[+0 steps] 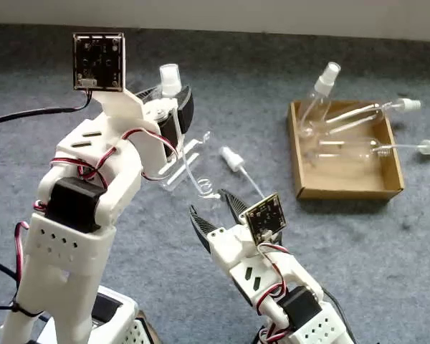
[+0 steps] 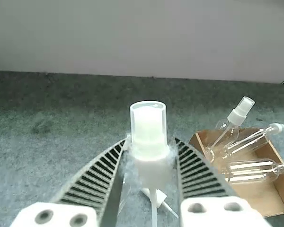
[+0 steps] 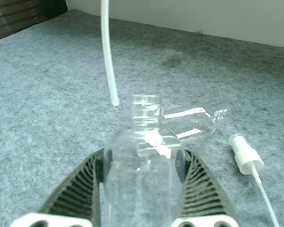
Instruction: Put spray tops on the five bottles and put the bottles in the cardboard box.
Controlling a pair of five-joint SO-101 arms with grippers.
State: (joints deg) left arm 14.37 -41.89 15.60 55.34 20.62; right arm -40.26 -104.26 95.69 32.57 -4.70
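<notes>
Fingers (image 2: 97,177) of the raised left arm clamp a white plastic spray top (image 2: 148,127), its tube (image 3: 109,52) hanging beside the clear plastic bottle (image 3: 142,182) clamped in the low right arm's fingers (image 3: 80,184).

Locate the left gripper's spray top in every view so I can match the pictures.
High view: spray top upright in the left gripper, upper left of centre.
Left wrist view: spray top mid-picture, between the fingers.
Right wrist view: its white tube hangs beside the bottle neck.
Shared landmark: the cardboard box in high and left wrist views; the loose spray top in high and right wrist views.
</notes>
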